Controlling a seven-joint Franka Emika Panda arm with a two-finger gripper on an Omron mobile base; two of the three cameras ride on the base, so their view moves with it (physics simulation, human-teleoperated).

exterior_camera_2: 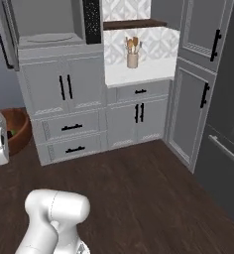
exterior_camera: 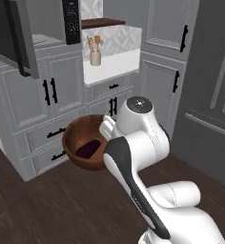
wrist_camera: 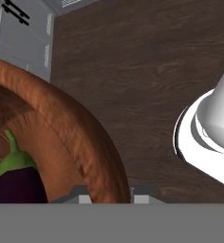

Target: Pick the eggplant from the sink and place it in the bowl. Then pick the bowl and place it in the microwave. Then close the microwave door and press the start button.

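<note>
One end effector (wrist_camera: 111, 198) is clenched on the rim of the bowl (exterior_camera: 78, 138), a finger either side of the wooden wall in the hand view, so the reddish-brown bowl hangs in the air over the dark wood floor (exterior_camera: 62, 205), out in front of the grey drawers (exterior_camera: 45, 136). Just inside the rim from the end effector lies the eggplant (wrist_camera: 19, 182), dark purple with its green cap, resting on the bowl's bottom. High above and beyond the end effector stands the microwave (exterior_camera_2: 49, 25), its microwave door (exterior_camera: 12, 33) swung open and the pale turntable showing inside. A jar of wooden utensils (exterior_camera: 95, 51) stands on the white table farther back.
</note>
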